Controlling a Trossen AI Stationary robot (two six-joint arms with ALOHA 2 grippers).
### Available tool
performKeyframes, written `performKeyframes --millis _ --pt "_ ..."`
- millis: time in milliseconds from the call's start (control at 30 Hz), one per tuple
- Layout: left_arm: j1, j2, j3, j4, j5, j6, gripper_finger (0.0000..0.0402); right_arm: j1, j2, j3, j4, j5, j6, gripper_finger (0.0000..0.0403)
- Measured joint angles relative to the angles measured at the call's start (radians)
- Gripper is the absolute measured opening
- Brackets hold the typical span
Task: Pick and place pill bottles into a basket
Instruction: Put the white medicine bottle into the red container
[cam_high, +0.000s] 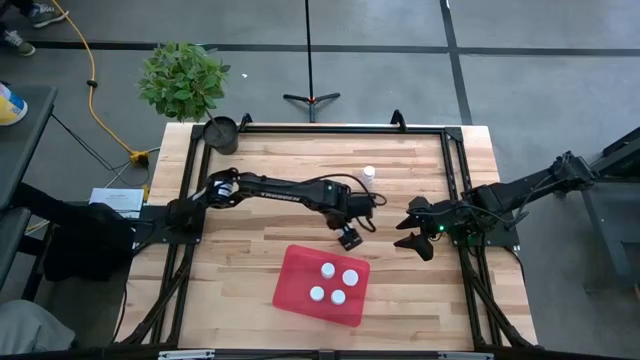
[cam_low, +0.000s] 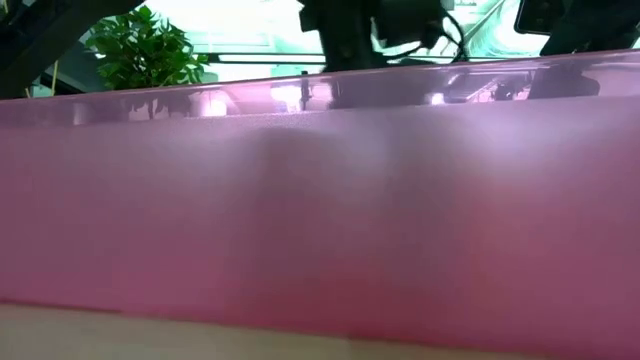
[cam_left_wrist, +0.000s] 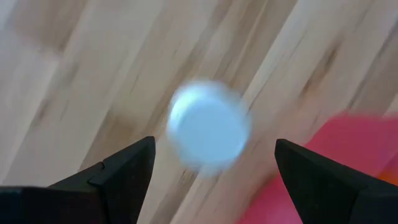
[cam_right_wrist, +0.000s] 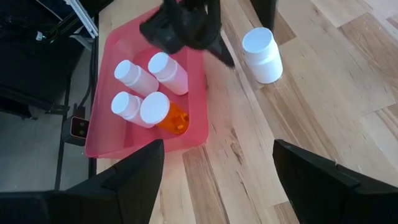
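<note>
Already four small white-capped pill bottles (cam_high: 334, 281) stand in the flat bright-red tray (cam_high: 292, 291) at lower centre; the left gripper (cam_high: 349, 238) hovers open-fingered over a white cap (cam_left_wrist: 208, 131) by the tray's upper edge, seemingly about to grasp; the right gripper (cam_high: 415, 237) waits open at mid-right.

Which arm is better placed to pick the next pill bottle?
Left. The left pincer hangs open with a white-capped bottle between its fingers, beside the red tray. The right pincer waits farther off.

I see four bottles (cam_high: 334, 282) in the tray (cam_high: 297, 268) on the worktop (cam_high: 250, 230); one bottle (cam_high: 369, 173) stands well behind it.
</note>
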Motion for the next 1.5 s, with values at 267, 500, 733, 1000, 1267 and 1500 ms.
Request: performKeyframes --millis 267,500,733,1000,1267,1500 --pt "0.0 0.008 0.003 0.05 -0.013 0.009 0.0365 0.0 0.0 0.0 -0.002 0.0 0.002 0.0291" --pt "0.0 0.009 0.002 0.059 -0.037 0.012 0.0365 0.0 0.0 0.0 -0.005 0.001 0.002 0.0291" --pt "0.001 0.009 0.002 0.063 -0.037 0.017 0.0365 0.0 0.0 0.0 -0.008 0.003 0.002 0.0291" --pt "0.001 0.031 0.0 0.049 -0.022 0.016 0.0365 0.0 0.0 0.0 -0.007 0.005 0.002 0.0291" --pt "0.001 0.043 0.002 0.064 -0.016 0.016 0.0365 0.0 0.0 0.0 -0.007 0.004 0.002 0.0291" --pt "0.001 0.043 0.002 0.069 -0.016 0.016 0.0349 0.0 0.0 0.0 -0.008 0.004 0.002 0.0291"
